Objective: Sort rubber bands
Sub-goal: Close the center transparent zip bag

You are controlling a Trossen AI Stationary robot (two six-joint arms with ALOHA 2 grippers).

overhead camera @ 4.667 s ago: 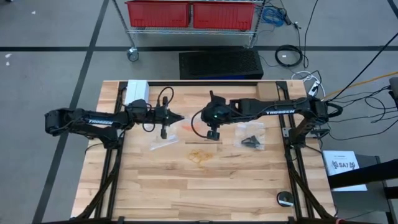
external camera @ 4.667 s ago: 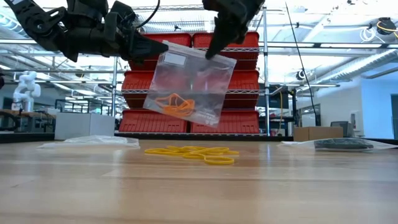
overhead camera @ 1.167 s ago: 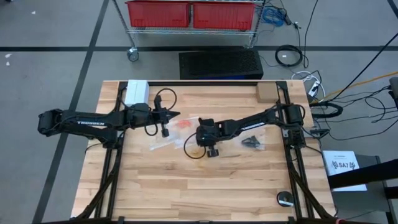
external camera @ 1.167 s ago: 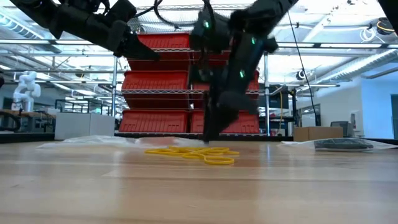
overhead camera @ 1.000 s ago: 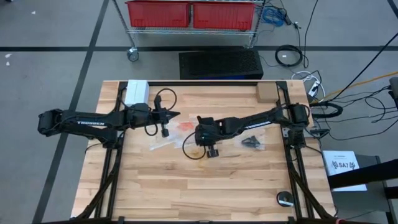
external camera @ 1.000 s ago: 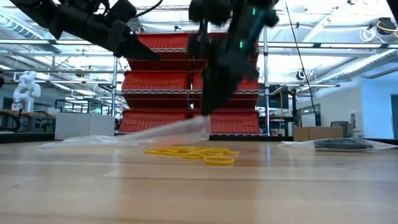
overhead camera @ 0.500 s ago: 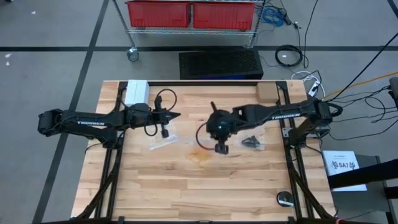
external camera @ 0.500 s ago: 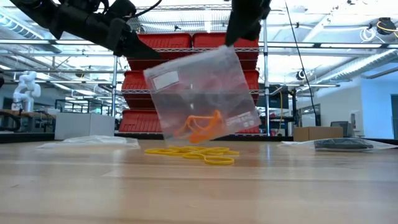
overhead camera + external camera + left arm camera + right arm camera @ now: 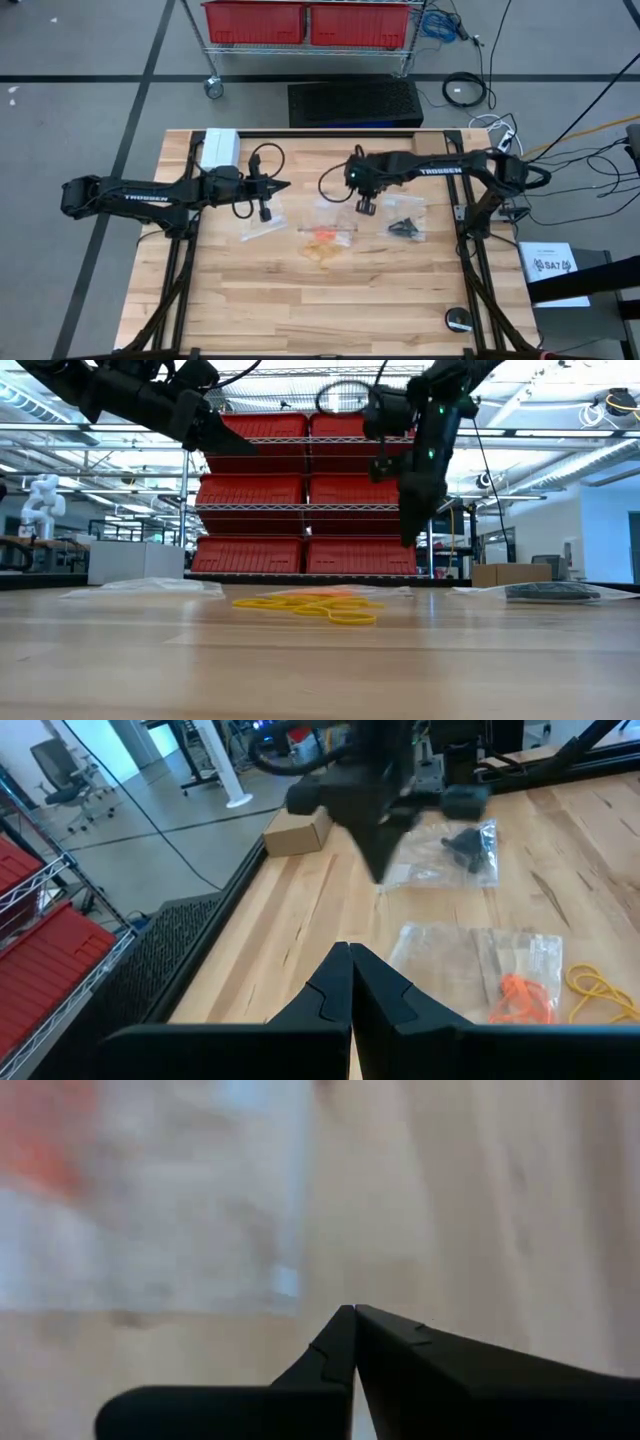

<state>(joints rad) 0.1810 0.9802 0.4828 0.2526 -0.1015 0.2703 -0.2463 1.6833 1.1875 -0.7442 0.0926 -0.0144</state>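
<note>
Your right wrist view all blur, a clear bag (image 9: 150, 1210) with an orange smear barely readable, yellow rubber bands (image 9: 603, 992) cut off at your left wrist picture's edge, bagged black pieces (image 9: 404, 228) too small to identify

two dark arms with white lettering, looped black cables, pointed black fingers
</note>
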